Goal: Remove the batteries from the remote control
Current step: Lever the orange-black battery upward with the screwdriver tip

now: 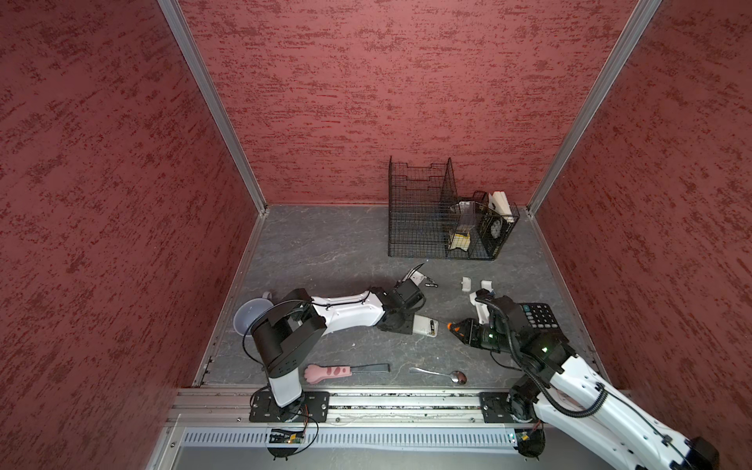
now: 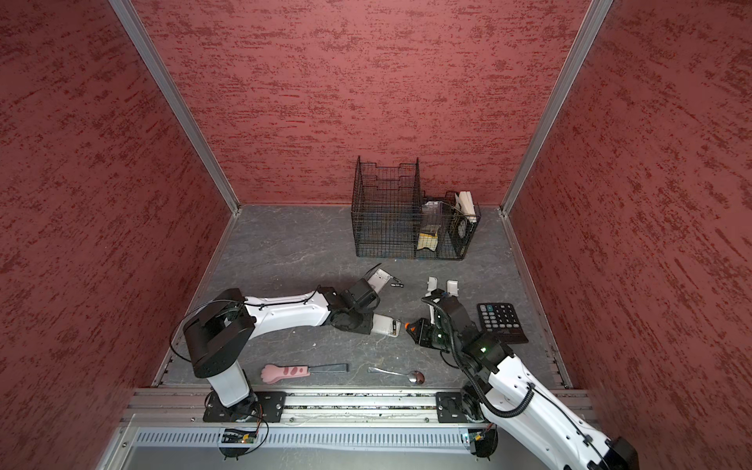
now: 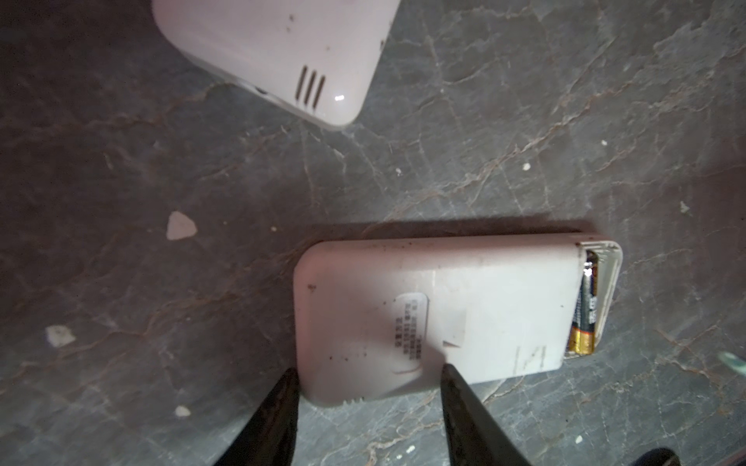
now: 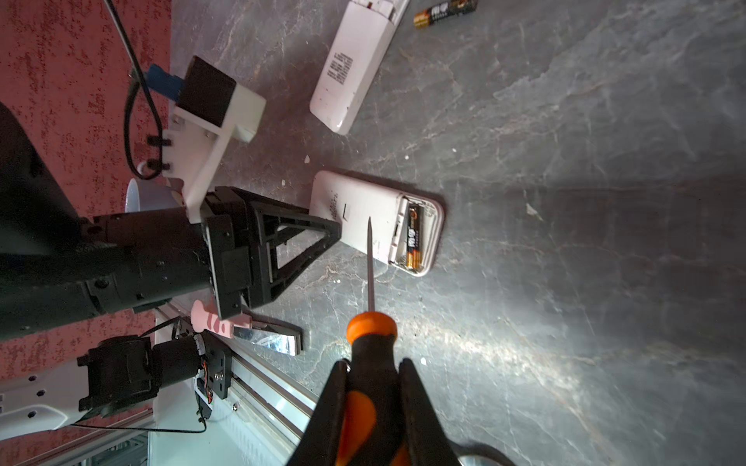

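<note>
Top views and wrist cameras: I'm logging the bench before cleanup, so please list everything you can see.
held remote: one, white, table centre
battery: one, black-gold, in its open compartment
second remote: one, white, behind the held remote
loose battery: one clear, black-gold, beside second remote
covers: two, white, right of loose battery
calculator: one, black, right side
wire rack: one, black, back right
spoon: one, silver, front
paw-handled tool: one, pink, front
cup: one, pale, left
screwdriver: one, orange-black, in right hand
left hand: black, at held remote's end, grip unclear
right hand: black, shut on screwdriver
</note>
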`<state>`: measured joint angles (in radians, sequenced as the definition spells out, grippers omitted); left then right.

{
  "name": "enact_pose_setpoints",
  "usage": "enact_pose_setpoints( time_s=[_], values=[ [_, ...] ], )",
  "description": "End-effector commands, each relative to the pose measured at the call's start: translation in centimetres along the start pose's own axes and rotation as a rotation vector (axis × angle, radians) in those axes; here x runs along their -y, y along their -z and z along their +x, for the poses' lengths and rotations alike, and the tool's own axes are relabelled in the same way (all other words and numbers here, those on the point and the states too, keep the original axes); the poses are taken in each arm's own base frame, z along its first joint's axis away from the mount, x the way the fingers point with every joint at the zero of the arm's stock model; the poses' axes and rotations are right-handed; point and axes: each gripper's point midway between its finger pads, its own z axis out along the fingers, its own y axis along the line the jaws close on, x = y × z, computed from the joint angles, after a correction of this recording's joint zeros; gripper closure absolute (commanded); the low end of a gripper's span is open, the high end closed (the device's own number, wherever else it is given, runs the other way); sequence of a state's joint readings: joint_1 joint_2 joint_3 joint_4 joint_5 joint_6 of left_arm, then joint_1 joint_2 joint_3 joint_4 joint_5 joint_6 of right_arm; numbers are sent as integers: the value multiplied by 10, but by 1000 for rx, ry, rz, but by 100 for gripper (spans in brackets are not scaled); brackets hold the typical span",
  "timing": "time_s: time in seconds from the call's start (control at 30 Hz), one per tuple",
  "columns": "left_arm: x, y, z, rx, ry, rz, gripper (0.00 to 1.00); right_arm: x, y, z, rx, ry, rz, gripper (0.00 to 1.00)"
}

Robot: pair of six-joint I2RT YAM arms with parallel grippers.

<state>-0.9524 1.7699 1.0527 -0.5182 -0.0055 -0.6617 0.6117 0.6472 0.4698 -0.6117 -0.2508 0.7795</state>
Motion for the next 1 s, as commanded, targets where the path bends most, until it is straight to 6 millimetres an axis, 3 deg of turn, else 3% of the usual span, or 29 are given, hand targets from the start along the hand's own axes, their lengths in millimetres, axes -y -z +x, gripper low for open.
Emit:
enact_pose_setpoints(
  time_s=[0.0,0.33,0.63,0.97],
  values=[
    [-29,-30,31,-97,-19,-118,46,17,-2,16,-43,-34,49,100],
    [-28,-29,30,-98,-24,-120,46,33,-17,21,-55,-30,90,100],
    [-29,-31,31,-104,-25,-125,46,25,-27,25,-71,-14,12,100],
    [-27,-32,33,-108,-31,-126,46,17,-31,13,-27,-15,-17,100]
  ],
)
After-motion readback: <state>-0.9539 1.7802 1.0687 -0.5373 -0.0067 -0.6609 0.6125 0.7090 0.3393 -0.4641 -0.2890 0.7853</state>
